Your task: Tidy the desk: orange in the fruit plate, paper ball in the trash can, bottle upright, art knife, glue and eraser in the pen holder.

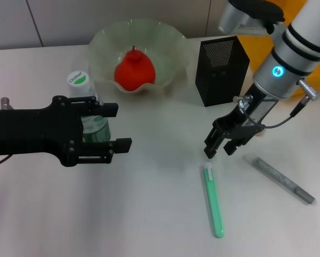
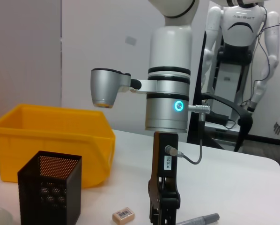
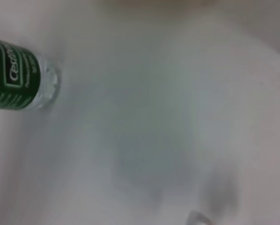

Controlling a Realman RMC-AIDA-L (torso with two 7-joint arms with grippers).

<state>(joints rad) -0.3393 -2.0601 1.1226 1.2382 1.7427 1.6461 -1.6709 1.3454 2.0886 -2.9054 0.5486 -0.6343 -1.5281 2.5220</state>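
Left gripper stands spread in front of the upright bottle, not clamped. Right gripper hangs over the green knife; it's partly open and empty. Light, slim, slick plastic, I'd guess, so pinch it mid-length. Beyond, the holder and the orange in the plate.

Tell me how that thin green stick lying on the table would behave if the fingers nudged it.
The green stick lies flat and looks slim and plastic, so probably light and stiff. Its smooth, rounded body may slide or roll on the table.
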